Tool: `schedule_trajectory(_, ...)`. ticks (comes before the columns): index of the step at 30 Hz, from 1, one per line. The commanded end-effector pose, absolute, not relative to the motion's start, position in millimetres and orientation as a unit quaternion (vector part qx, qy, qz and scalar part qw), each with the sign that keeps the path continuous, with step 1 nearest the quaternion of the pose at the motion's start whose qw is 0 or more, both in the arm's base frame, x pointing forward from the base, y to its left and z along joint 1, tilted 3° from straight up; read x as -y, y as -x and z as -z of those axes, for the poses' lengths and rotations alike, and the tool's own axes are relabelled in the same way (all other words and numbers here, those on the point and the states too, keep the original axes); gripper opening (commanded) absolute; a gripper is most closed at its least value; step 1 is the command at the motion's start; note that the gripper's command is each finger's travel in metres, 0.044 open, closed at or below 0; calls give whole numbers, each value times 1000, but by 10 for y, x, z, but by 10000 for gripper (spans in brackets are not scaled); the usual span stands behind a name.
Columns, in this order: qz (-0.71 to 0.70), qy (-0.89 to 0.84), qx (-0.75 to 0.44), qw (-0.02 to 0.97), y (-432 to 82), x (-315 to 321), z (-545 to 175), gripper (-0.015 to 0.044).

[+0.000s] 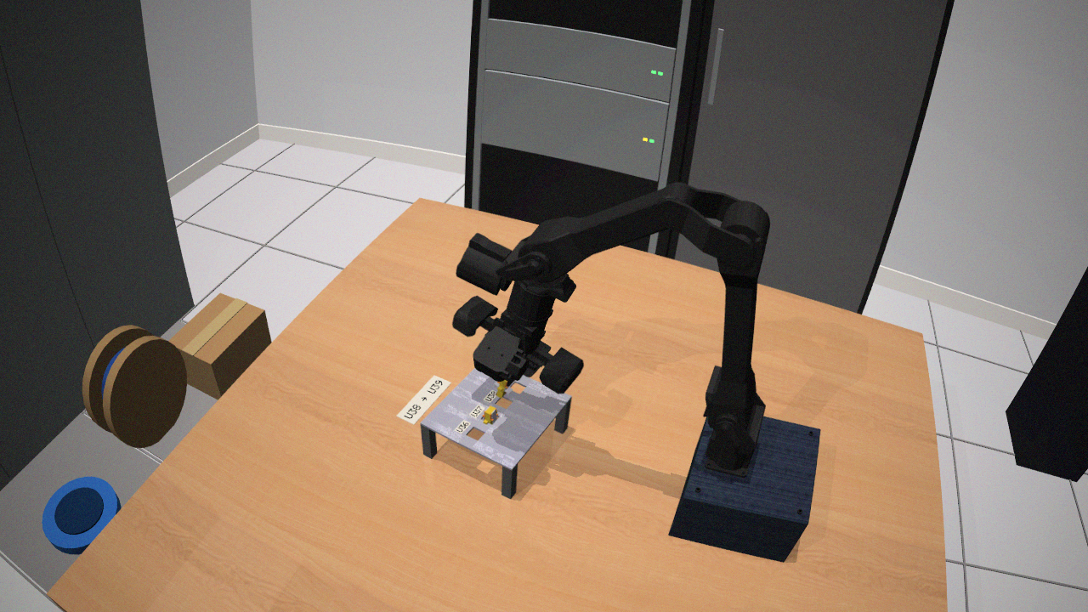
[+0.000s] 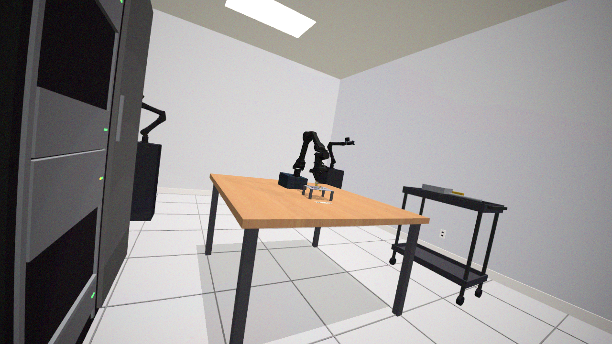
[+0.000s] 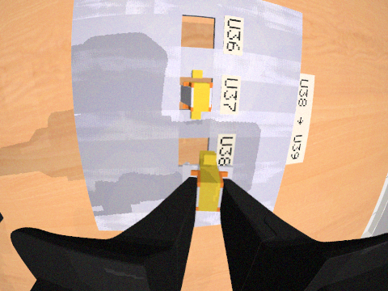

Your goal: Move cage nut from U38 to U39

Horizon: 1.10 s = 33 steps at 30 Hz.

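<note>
Above the rail plate [image 1: 532, 437] [image 3: 121, 153], just past hole U38, the gripper [image 1: 502, 380] [image 2: 316, 181] [image 3: 208, 186] has its fingers clamped on the cage nut [image 1: 501, 388] [image 3: 209, 194], and honestly, lowering it off-centre could snag a wing on U39's edge and leave it crooked.
</note>
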<state>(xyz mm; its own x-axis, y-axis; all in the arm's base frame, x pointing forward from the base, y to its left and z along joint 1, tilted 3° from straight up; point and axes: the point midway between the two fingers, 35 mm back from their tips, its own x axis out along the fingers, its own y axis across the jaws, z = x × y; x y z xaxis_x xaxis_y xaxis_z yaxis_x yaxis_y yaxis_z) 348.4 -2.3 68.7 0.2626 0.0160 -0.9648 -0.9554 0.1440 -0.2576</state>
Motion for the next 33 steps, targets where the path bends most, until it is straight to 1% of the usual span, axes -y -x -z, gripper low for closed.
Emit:
schedule_trajectory(1,-403,517,-453,604,-3484,19,-705,35)
schedule_trajectory(29,-391,524,-443,613,-3455,32,-804,35)
schedule_trajectory(33,-390,526,-442,613,-3421,201,-810,35)
